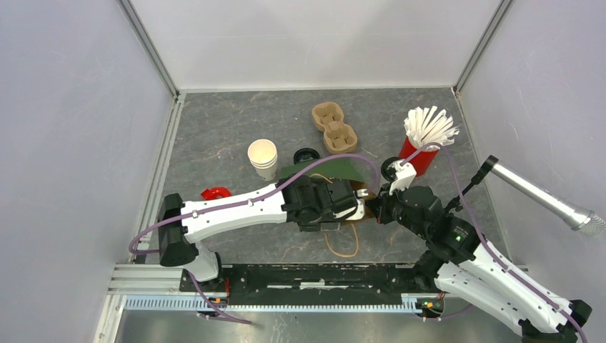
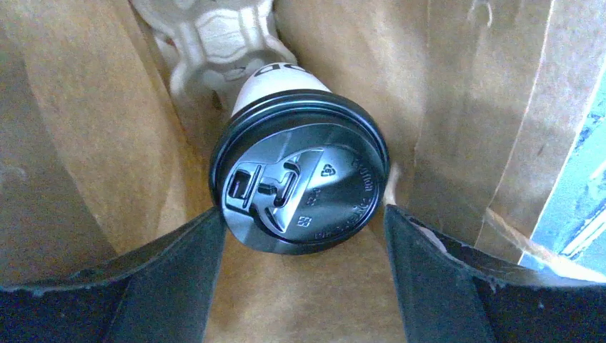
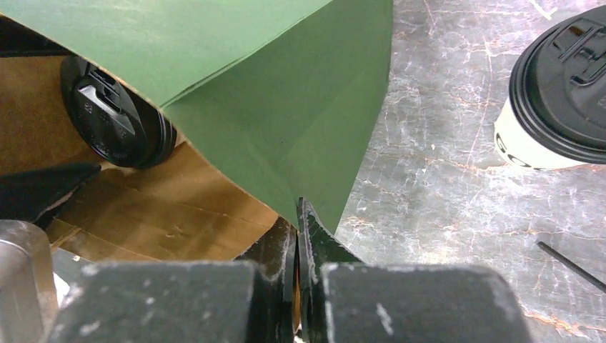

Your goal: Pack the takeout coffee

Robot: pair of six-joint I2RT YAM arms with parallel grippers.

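- The coffee point(image 2: 300, 182) stands upright inside the bag point(image 2: 86, 143), its base in a carrier point(image 2: 214, 39).
- Left tool point(image 2: 304, 246): released, fingers either side of the coffee's lid.
- Right tool point(image 3: 299, 236): clenched on the bag's edge.

Both arms have white shell links joined by black joint housings, and a purple cable runs along each one back from the jaws. The right arm point(image 1: 457, 246) shows a small green light. Its black finger blocks are scuffed with pale flecks behind the jaws.
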